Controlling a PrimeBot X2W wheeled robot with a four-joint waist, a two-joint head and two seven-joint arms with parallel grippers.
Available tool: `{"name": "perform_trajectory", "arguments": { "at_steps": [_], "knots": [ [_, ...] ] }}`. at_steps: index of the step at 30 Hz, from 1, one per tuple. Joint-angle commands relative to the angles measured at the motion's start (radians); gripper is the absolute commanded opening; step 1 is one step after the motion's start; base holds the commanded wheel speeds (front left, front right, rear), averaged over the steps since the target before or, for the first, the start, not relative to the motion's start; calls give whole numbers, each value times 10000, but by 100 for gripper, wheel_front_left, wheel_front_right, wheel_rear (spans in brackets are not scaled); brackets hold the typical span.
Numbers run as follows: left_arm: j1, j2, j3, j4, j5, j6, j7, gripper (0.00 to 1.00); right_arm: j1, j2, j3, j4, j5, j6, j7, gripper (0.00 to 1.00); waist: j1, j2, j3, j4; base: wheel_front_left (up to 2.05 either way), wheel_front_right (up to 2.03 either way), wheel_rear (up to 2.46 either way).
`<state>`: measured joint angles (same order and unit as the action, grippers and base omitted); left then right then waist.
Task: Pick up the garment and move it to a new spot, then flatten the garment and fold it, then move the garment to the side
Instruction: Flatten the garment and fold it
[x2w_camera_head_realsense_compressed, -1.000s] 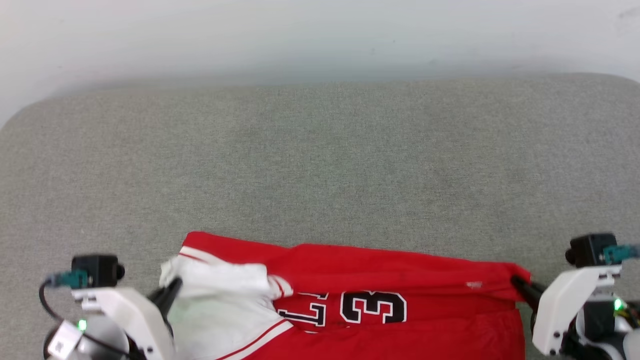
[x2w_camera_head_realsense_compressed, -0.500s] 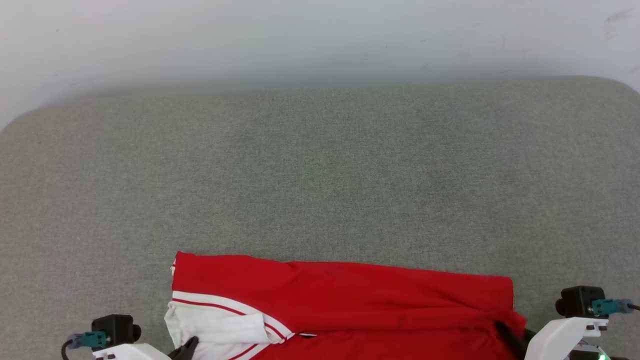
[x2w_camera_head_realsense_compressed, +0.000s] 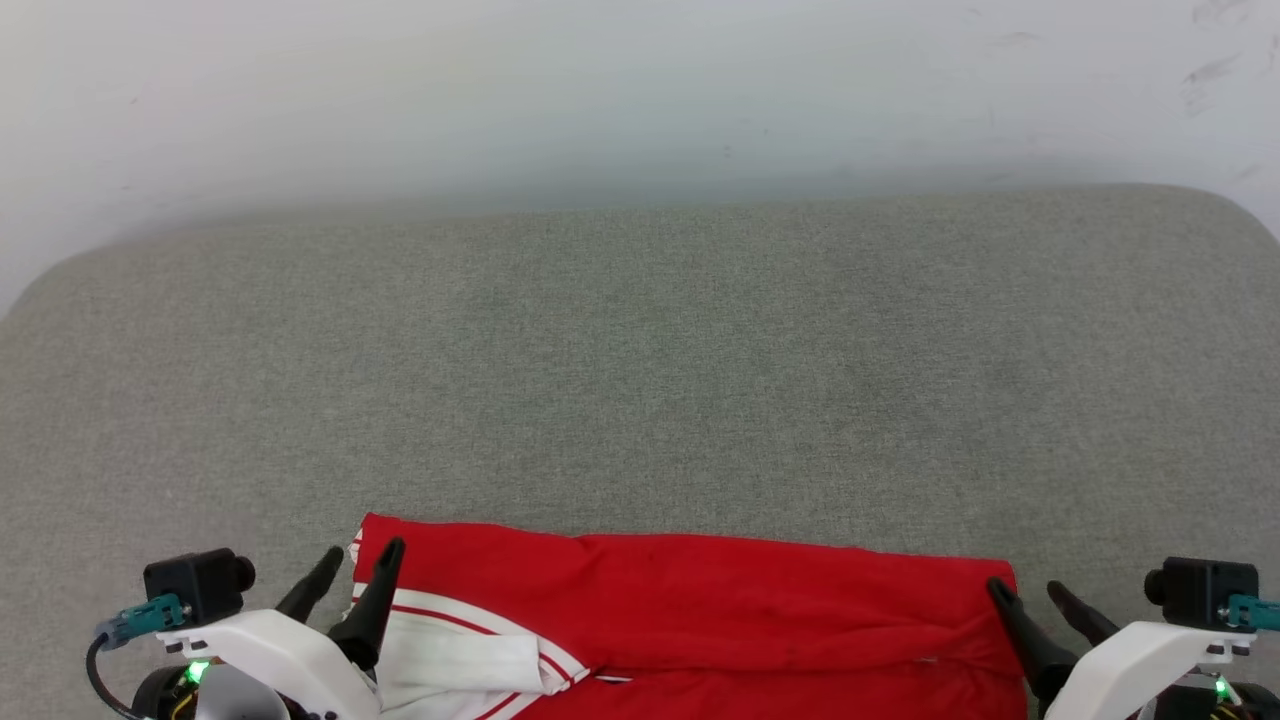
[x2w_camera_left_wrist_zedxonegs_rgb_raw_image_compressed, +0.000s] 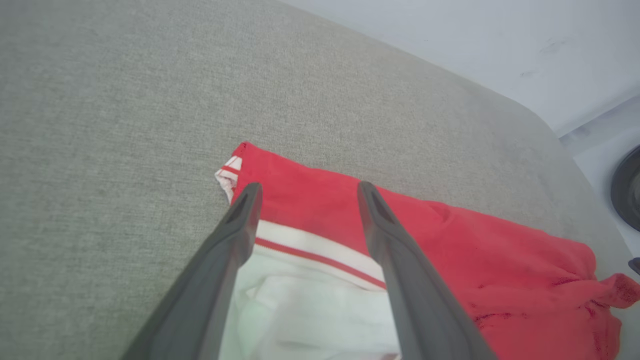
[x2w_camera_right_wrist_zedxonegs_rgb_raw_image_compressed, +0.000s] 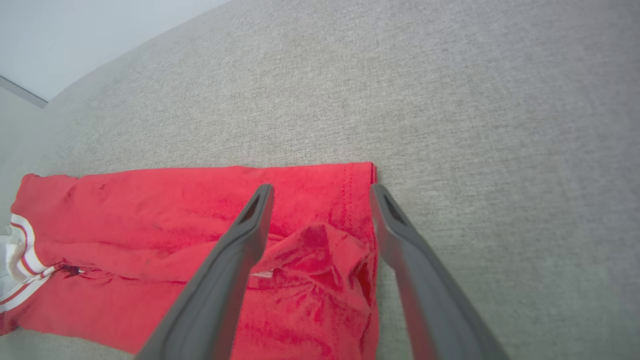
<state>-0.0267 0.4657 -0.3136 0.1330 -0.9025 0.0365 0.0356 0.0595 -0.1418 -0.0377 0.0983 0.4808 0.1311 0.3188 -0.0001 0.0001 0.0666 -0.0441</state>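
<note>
Head view: left claw (x2w_camera_head_realsense_compressed: 363, 550) and right claw (x2w_camera_head_realsense_compressed: 1025, 586) have released the garment (x2w_camera_head_realsense_compressed: 700, 590).

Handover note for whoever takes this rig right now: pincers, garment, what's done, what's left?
Left pincer: open, empty, at the garment's left end, by the white sleeve.
Right pincer: open, empty, at the garment's right end.
Garment: lies as a long red band at the near edge of the grey padded surface; its right end is rumpled.
Done: it looks flattened and folded at least once.
Left: probably smooth or fold it again, then move it to the side.
</note>
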Motion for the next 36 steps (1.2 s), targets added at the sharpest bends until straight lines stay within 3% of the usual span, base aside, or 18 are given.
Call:
{"name": "perform_trajectory", "arguments": {
  "at_steps": [1,5,14,21,31,32,33,34,36],
  "knots": [
    [-170,10,61,-68,146,-29,-224,100,-77,-44,-105,-111,-90,-8,70,100,1,-1,-39,-16,0,0,0],
    [-450,101,179,-241,669,38,-999,100,-334,-139,-471,-336,-176,-8,609,100,1,-1,-56,-136,0,0,0],
    [-903,-33,458,-633,2143,563,-2736,100,-740,-334,-1040,-463,-450,-8,2898,100,1,-1,57,-111,0,0,0],
    [-920,-421,574,-762,3090,919,-2986,100,-739,-316,-797,-385,-522,-8,3978,100,1,-1,371,187,0,0,0],
    [-890,-1028,596,-1081,3729,814,-3022,100,-651,172,-255,1298,-246,-4,4564,100,1,-1,801,648,0,0,0],
    [-866,-1062,617,-1095,3761,794,-3022,100,-603,229,-166,1453,-173,-2,4624,93,1,-1,812,663,0,0,0],
    [-839,-1092,639,-1112,3800,778,-3023,100,-608,277,-118,1547,-107,8,4606,32,1,-1,832,671,0,0,0],
    [-821,-1126,663,-1135,3838,771,-3023,100,-639,303,-67,1617,-59,8,4572,0,1,-1,845,671,0,0,0],
    [-766,-1152,721,-1160,3910,752,-3024,100,-732,307,6,1678,10,8,4471,0,1,-1,857,649,0,0,0]
  ]
}}
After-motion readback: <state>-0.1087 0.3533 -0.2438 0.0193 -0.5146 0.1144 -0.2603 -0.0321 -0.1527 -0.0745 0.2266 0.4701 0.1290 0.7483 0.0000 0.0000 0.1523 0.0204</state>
